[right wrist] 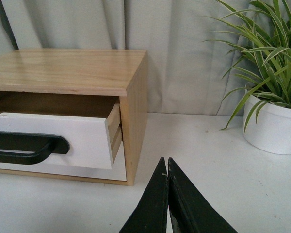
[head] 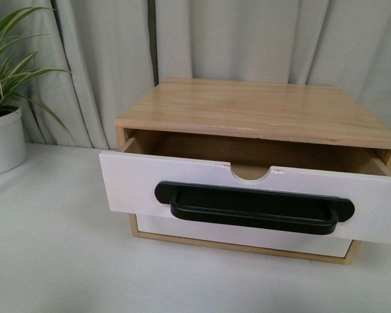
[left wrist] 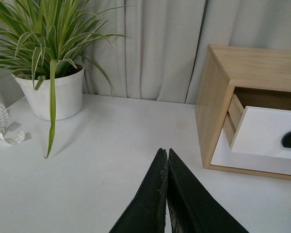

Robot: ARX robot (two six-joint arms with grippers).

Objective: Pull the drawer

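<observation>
Drawer [head: 182, 189] front proud of cabinet [head: 260, 107] edge

white-fronted wooden drawer [head: 182, 186], long black bar handle [head: 254, 207], half-round notch in top edge, pulled partly out of its cabinet

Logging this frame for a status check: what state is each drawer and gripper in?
drawer: pulled partly out, nothing gripping its handle.
lower drawer: pushed in.
left gripper: shut, empty, clear of the cabinet.
right gripper: shut, empty, clear of the cabinet.
</observation>
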